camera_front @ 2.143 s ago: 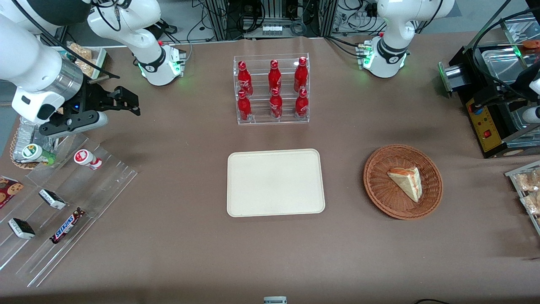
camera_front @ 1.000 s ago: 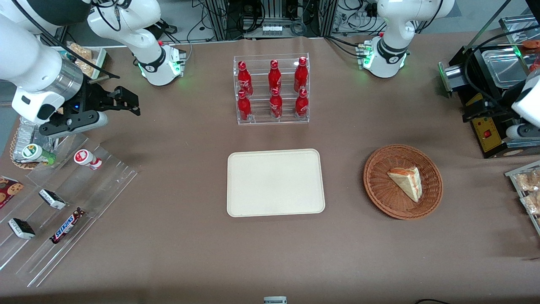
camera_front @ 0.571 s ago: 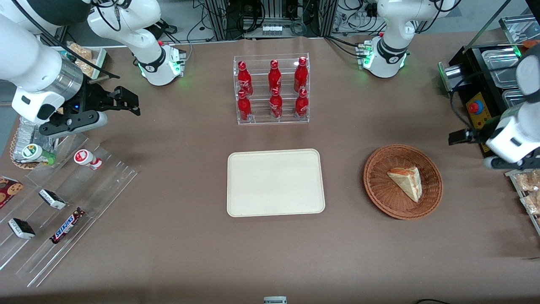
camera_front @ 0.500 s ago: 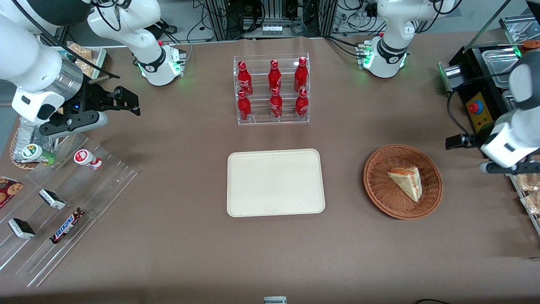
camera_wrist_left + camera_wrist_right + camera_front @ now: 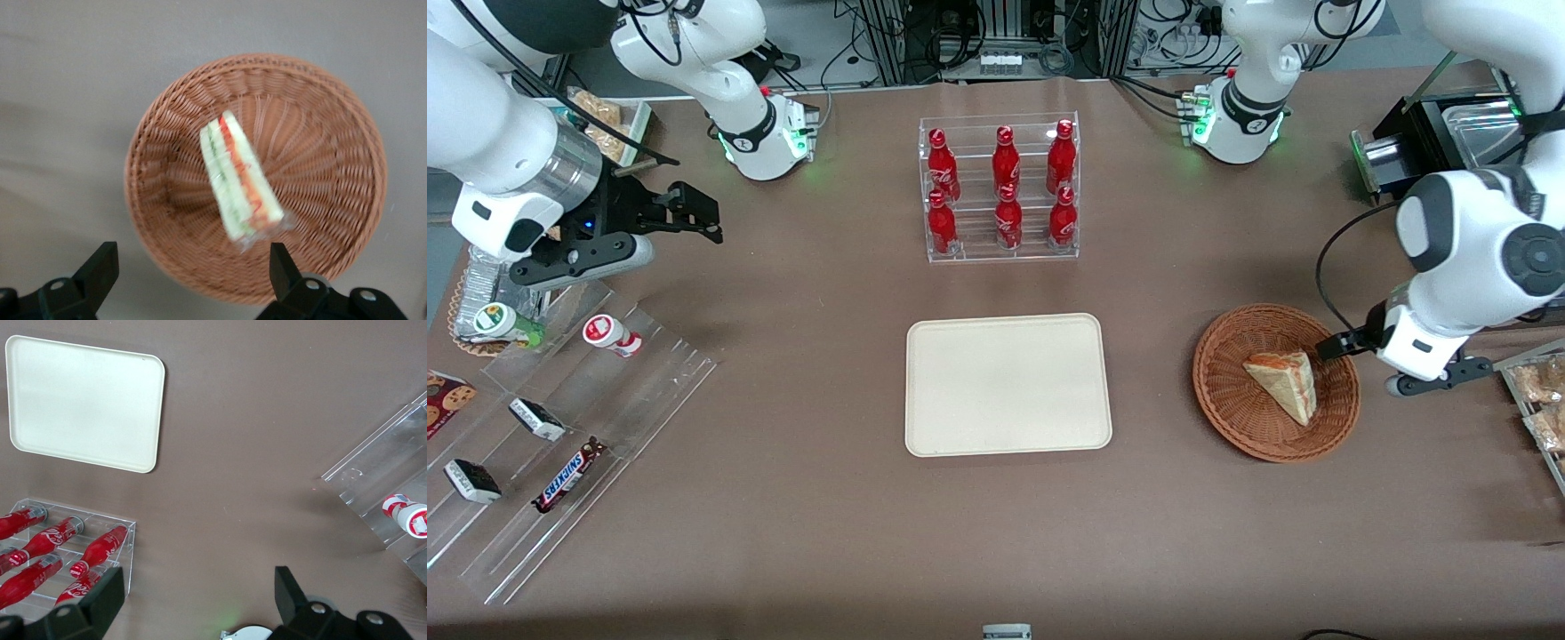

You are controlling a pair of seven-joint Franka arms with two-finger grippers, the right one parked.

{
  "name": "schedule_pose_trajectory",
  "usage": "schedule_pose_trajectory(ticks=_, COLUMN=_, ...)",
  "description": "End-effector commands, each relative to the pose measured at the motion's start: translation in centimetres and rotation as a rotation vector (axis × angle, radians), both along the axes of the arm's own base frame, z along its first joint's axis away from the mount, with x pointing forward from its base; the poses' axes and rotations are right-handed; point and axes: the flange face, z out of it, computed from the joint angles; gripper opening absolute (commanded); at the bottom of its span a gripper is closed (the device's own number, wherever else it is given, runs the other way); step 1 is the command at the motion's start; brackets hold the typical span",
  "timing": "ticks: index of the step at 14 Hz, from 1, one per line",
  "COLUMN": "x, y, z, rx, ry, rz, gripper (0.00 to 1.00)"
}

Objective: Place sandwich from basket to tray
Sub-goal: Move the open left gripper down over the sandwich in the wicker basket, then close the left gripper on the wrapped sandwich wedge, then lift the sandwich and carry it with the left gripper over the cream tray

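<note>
The sandwich (image 5: pixel 1282 382), a pale bread wedge with orange and green layers, lies in the round brown wicker basket (image 5: pixel 1227 418). My left gripper (image 5: pixel 1360 364) hovers above the basket's rim on the working arm's end, fingers wide open and holding nothing. In the left wrist view the sandwich (image 5: pixel 238 177) lies wrapped in clear film in the middle of the basket (image 5: pixel 167 200), and the gripper (image 5: pixel 192 273) stands open over the basket's edge, its two black fingertips (image 5: pixel 100 267) apart from the wedge. The cream tray (image 5: pixel 1008 384) lies bare beside the basket, toward the parked arm.
A clear rack of red bottles (image 5: pixel 1000 191) stands farther from the front camera than the tray. Bagged pastries (image 5: pixel 1543 391) and a black machine (image 5: pixel 1423 160) sit at the working arm's end. Acrylic racks with snacks (image 5: pixel 560 427) lie at the parked arm's end.
The left arm has swung in from the table's end and come down, bringing its open gripper from near the black machine to the basket's rim. The sandwich has not moved.
</note>
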Motion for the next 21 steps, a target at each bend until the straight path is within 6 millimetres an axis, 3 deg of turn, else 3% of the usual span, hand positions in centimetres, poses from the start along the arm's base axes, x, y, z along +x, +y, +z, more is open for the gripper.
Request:
schedule_pose_trajectory(ticks=1, x=-0.1, y=-1.9, z=-1.2, rx=-0.007, ry=-0.024, rz=0.194, gripper=1.00)
schedule_pose_trajectory(ticks=6, x=-0.4, y=-2.4, z=-4.6, rx=-0.078, ry=-0.087, rz=0.500, gripper=1.00)
schedule_pose_trajectory(ticks=11, x=-0.8, y=-2.3, z=-9.1, rx=-0.058, ry=-0.048, rz=0.520, gripper=0.99)
schedule_pose_trajectory(ticks=12, x=-0.9, y=-2.8, z=-9.6, rx=-0.054, ry=-0.037, rz=0.526, gripper=0.80)
schedule_pose_trajectory(ticks=13, x=-1.0, y=-3.1, z=-9.6, rx=-0.052, ry=-0.031, rz=0.534, gripper=0.33)
schedule_pose_trajectory(ticks=14, x=-1.0, y=-3.1, z=-9.4, rx=-0.051, ry=-0.030, rz=0.528, gripper=0.10)
schedule_pose_trajectory(ticks=16, x=-0.9, y=-3.1, z=-9.0, rx=-0.044, ry=-0.011, rz=0.517, gripper=0.03)
schedule_pose_trajectory(ticks=18, x=0.2, y=-3.9, z=-6.7, rx=-0.041, ry=0.016, rz=0.498, gripper=0.02)
schedule_pose_trajectory(ticks=21, x=2.7, y=-8.5, z=-1.5, rx=-0.037, ry=0.060, rz=0.404, gripper=0.02)
